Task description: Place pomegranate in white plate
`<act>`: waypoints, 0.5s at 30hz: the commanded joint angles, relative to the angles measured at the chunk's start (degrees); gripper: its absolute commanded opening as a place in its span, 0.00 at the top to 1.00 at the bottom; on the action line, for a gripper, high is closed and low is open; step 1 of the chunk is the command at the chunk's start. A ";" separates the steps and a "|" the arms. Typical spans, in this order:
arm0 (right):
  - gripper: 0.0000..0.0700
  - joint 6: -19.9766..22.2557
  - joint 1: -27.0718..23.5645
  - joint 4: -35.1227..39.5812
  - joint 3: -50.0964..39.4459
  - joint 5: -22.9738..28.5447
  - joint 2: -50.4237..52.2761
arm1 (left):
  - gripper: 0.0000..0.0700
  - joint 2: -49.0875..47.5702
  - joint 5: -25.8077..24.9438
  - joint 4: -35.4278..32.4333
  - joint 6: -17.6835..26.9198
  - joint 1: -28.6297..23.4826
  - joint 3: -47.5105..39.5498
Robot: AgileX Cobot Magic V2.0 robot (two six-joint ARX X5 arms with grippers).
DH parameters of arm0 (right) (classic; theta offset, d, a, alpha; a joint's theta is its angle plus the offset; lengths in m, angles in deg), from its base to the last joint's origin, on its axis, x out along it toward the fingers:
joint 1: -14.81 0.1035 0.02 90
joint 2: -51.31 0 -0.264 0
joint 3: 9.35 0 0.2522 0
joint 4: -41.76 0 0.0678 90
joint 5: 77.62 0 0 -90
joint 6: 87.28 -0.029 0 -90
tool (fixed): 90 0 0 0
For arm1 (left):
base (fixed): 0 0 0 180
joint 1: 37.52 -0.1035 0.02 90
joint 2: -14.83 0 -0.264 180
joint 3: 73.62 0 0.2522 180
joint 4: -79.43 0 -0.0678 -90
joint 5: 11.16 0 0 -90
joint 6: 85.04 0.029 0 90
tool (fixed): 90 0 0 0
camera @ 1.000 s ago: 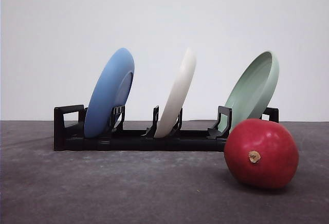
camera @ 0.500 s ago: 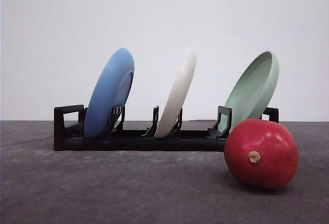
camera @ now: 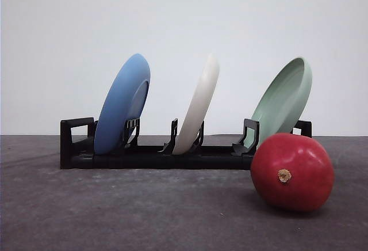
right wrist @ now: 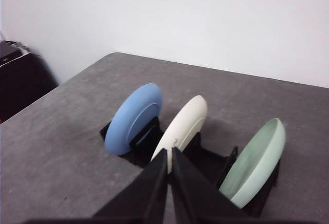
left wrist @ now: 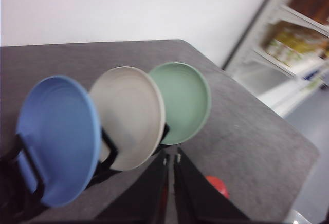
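Front: pomegranate on bench, before rack; white plate racked upright. I judge it heavy, glossy, slippery; grip across widest part.
Left wrist: left gripper pressed together.
Right wrist: right gripper pressed together.

Glossy pomegranate; matt white plate; rough table

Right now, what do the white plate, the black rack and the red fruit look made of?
Round off-white plate: matte, likely ceramic or melamine; no glare.
Slotted black rack: moulded plastic by its dull sheen and thin uprights.
Round red pomegranate: glossy natural skin with highlights and a tan calyx nub.
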 commanded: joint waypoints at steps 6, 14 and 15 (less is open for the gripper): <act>0.99 1.10 0.09 0.30 1.01 -0.20 -0.13 | 1.00 0.78 -0.58 -2.42 2.08 0.22 1.54; 0.95 1.29 0.09 0.34 1.01 -0.20 -0.22 | 0.59 0.78 -0.56 -2.56 2.08 0.22 1.54; 0.90 1.29 0.09 0.34 1.01 -0.20 -0.32 | 0.51 0.81 -0.53 -2.56 2.08 0.22 1.54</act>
